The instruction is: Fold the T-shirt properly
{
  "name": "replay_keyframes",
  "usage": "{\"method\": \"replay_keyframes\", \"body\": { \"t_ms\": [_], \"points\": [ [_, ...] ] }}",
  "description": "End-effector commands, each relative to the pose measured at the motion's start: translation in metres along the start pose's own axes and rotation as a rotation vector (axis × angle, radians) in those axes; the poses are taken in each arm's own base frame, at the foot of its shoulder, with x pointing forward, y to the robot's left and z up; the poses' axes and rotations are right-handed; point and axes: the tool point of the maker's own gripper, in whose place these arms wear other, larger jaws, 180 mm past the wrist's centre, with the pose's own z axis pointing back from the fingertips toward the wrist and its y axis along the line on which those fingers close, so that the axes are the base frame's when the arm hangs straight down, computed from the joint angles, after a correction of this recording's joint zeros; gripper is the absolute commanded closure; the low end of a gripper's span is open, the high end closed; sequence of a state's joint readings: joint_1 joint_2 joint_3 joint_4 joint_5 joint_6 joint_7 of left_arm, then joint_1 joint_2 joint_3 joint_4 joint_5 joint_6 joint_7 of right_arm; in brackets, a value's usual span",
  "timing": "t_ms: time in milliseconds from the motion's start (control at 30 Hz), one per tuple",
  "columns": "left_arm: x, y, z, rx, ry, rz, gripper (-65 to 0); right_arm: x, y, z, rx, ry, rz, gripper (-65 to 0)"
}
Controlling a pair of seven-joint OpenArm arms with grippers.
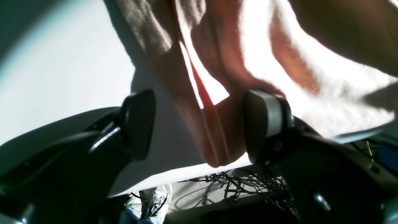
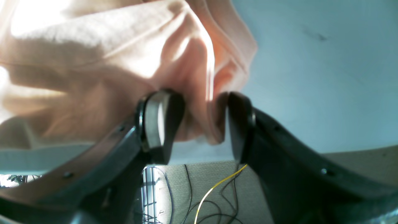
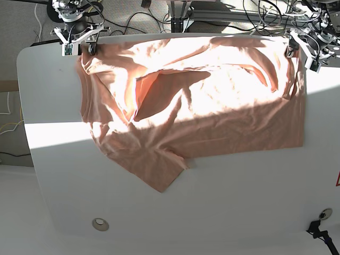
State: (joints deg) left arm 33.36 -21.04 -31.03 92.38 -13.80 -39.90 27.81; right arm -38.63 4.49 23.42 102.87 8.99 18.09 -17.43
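The salmon T-shirt point(image 3: 212, 106) lies spread and wrinkled across the far half of the white table point(image 3: 239, 202), with one sleeve pointing to the near left. My right gripper point(image 3: 78, 45) is at the shirt's far left corner. In the right wrist view the right gripper point(image 2: 202, 121) is partly open around a bunched fold of the shirt point(image 2: 108, 62). My left gripper point(image 3: 300, 50) is at the far right corner. In the left wrist view the left gripper point(image 1: 200, 124) has its jaws wide apart. A fold of cloth point(image 1: 217, 133) hangs between them against one finger point(image 1: 264, 124).
Strong sunlight falls across the shirt and table. A round metal grommet point(image 3: 99, 224) sits near the table's front left. Cables point(image 3: 159, 21) lie on the floor beyond the far edge. A black fixture point(image 3: 319, 231) stands at the front right corner.
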Motion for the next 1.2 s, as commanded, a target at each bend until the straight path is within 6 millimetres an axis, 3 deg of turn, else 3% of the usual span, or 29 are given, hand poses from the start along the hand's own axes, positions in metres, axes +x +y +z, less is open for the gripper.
{"method": "replay_keyframes", "body": {
  "t_ms": [0, 100, 300, 533, 667, 833, 1067, 1167],
  "points": [
    [0.029, 0.007, 0.005, 0.02, -0.067, -0.045, -46.9, 0.026, -0.001, 0.003, 0.002, -0.063, 0.039, -34.1],
    [0.062, 0.012, 0.006, 0.044, -0.122, -0.085, -47.1, 0.049, -0.001, 0.007, 0.0, -0.119, 0.074, -38.8],
    [0.136, 0.038, 0.005, 0.123, -0.239, -0.118, -47.1, 0.099, 0.001, -0.002, 0.005, -0.238, 0.105, -39.4],
    [0.187, 0.073, -0.032, 0.161, -0.253, -0.07, -47.1, 0.159, 0.001, -0.031, -0.003, -0.286, 0.098, -39.2],
    [0.204, 0.095, -0.055, 0.148, -0.253, 0.028, -47.1, 0.179, -0.001, -0.049, -0.004, -0.289, 0.072, -39.2],
    [0.221, 0.112, -0.082, 0.118, -0.282, 0.125, -47.1, 0.185, -0.003, -0.064, 0.001, -0.281, 0.044, -39.2],
    [0.216, 0.104, -0.125, 0.003, -0.292, 0.305, -47.1, 0.179, 0.005, -0.074, 0.025, -0.257, 0.042, -39.2],
    [0.21, 0.099, -0.133, -0.015, -0.299, 0.337, -47.1, 0.179, 0.005, -0.074, 0.025, -0.257, 0.042, -39.2]
  ]
}}
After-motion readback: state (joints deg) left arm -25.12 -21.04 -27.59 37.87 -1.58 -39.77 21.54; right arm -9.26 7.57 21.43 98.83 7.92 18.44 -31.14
